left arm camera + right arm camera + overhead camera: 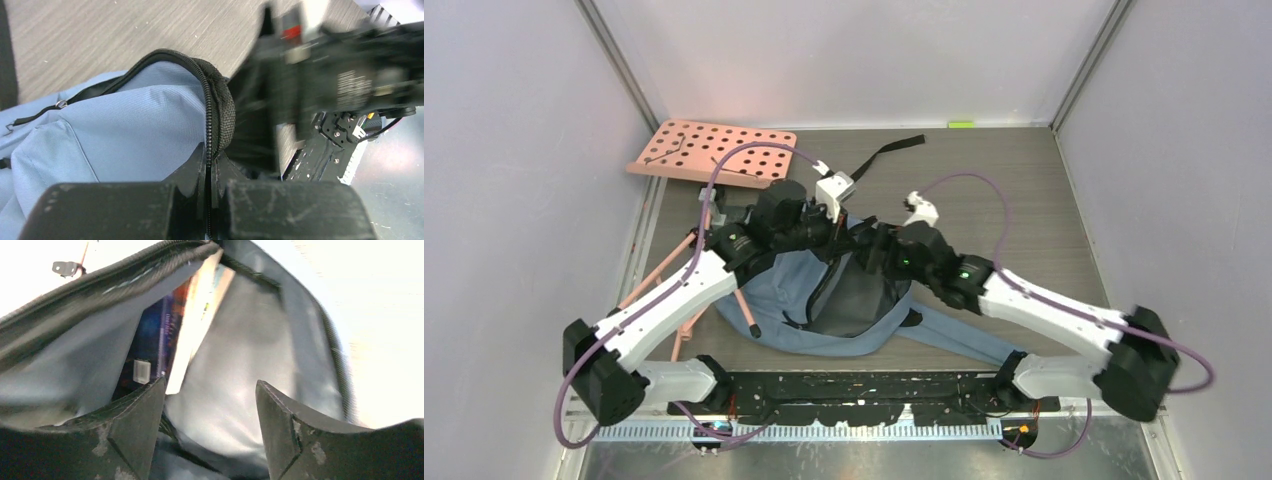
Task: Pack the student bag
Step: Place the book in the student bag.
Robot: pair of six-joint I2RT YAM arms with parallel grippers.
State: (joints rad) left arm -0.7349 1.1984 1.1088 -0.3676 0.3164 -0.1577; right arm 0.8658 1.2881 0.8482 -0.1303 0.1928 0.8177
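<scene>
— How far along with the packing?

— Partway, by the look of it. Found the student bag [809, 300] lying on the worktop [1024, 190] directly under both sets of jaws, mouth gaping. Spotted at least two books already inside, standing on edge just ahead of the right jaws. Judged the zipping-up as not yet done; could not tell whether more was meant to go in.

— And the jaws?

— Found the left jaws pinched together on the zipper [209, 105] rim, holding that lip of the mouth up. Found the right jaws spread apart with nothing between them, poised at the opening and aimed into the grey lining.

— Anything one view gave that another hid?

— Plenty. Saw the books only through the right wrist view; from the top view, got just a dark hollow below the jaws. Confirmed the left grip only through the left wrist view, with zipper teeth running straight between the fingers; overhead, lost it behind the arm. Caught a pink pegboard [714, 150] beyond the jaws solely from above.
</scene>
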